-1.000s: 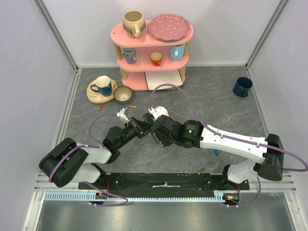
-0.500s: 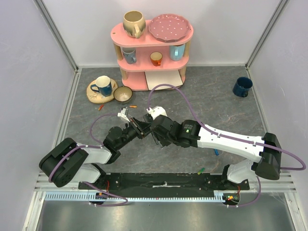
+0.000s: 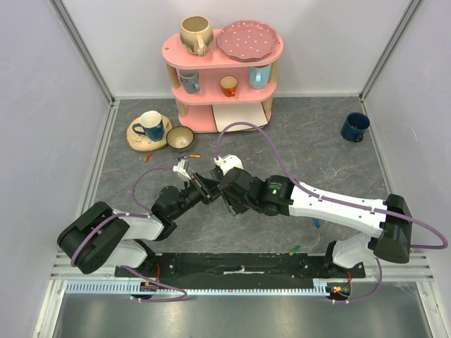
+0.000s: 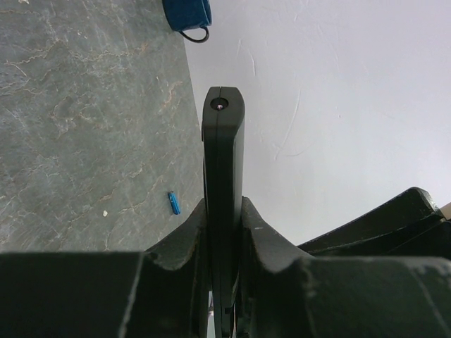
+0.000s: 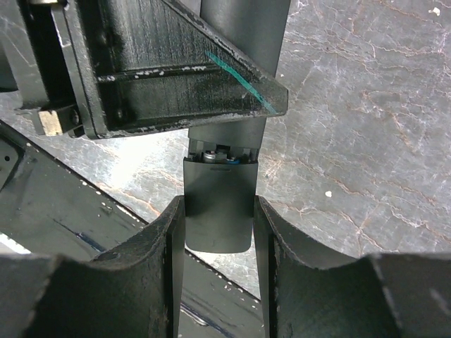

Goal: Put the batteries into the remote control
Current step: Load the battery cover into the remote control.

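Between the fingers of the left hand (image 4: 224, 211), clamped tight: remote (image 4: 223, 141), edge-on. Right hand (image 5: 219, 208) part-closed on its cover (image 5: 218, 211), batteries (image 5: 215, 155) showing just beyond. Light, stiff, likely slick plastic; best pinched on the long sides.

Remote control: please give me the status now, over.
Left tool shut on remote control. Right tool shut on its battery cover, cover partly open, batteries showing inside. One blue battery loose on table.
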Robot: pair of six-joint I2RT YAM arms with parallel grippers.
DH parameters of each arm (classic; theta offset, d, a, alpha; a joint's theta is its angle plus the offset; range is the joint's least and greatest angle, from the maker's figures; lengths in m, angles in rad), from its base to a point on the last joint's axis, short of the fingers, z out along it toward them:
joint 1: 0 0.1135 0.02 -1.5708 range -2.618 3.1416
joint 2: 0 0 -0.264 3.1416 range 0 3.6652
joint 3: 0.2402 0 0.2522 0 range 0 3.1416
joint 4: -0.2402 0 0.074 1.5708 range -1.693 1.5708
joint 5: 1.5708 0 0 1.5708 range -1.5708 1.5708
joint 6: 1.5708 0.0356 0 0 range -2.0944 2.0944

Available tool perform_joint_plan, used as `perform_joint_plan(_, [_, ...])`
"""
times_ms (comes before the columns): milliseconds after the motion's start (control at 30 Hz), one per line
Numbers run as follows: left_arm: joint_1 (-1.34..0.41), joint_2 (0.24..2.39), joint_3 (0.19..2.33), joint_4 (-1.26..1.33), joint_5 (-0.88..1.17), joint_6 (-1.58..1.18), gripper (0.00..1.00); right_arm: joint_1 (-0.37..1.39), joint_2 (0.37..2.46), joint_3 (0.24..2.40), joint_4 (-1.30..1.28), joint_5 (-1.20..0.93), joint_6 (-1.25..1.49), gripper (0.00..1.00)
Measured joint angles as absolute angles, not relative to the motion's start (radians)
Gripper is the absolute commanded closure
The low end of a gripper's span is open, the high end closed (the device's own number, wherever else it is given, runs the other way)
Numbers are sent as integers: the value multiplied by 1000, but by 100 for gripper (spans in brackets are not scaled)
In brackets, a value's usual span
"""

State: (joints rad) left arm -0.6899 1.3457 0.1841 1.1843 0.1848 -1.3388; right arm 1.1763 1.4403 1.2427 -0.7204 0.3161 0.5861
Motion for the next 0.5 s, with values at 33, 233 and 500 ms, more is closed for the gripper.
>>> perform_joint_plan(33, [-691,1346,184,1184,185,-1339,98,1176,1440,1243,-716,315,588,87])
perform_joint_plan(233, [-692,1346,184,1184,183,-1339,98,1176,1440,1242,-703,311,593,87])
perform_joint_plan(500, [-692,1341,184,1183,174,-1339,98,1176,1440,1238,-701,312,603,87])
